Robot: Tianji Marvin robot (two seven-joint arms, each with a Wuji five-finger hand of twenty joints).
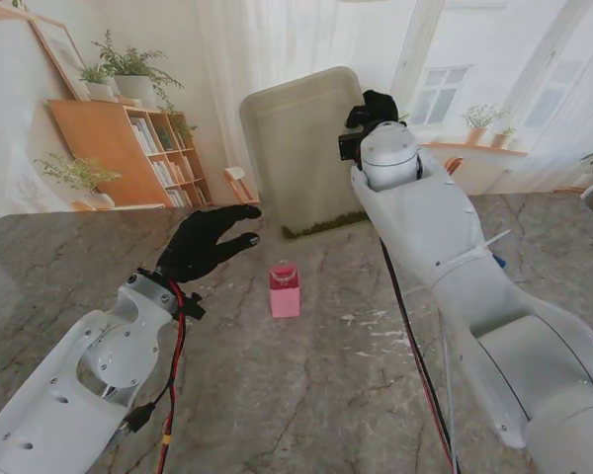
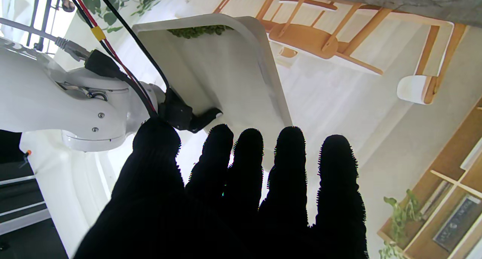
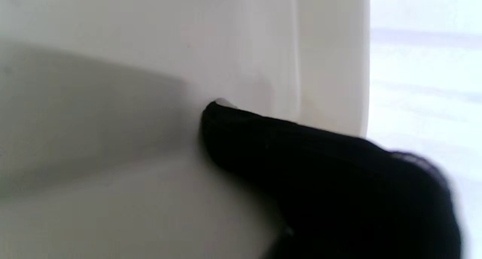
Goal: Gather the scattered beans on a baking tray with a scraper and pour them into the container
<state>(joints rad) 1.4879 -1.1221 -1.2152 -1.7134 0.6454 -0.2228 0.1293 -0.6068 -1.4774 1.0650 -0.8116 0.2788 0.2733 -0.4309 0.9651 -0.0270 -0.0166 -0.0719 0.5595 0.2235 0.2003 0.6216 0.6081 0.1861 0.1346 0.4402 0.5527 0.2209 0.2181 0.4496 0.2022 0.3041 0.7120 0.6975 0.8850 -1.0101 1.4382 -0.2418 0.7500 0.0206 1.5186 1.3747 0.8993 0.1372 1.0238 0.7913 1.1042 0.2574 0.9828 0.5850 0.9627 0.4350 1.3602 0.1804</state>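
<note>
Your right hand [image 1: 373, 111] is clamped on the right edge of the tray [image 1: 301, 148], holding it tipped up nearly on end above the far side of the table [image 1: 306, 395], with the beans [image 1: 324, 226] piled in a green line along its low edge. Your left hand [image 1: 206, 240] grips nothing, fingers spread, hovering just left of the tray's low corner. The pink container [image 1: 285, 290] stands on the table nearer to you, between the arms, apart from the tray.

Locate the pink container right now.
Stand view: the pink container stands on the table near centre, just right of the open left hand, nearer to me than the raised tray.
</note>
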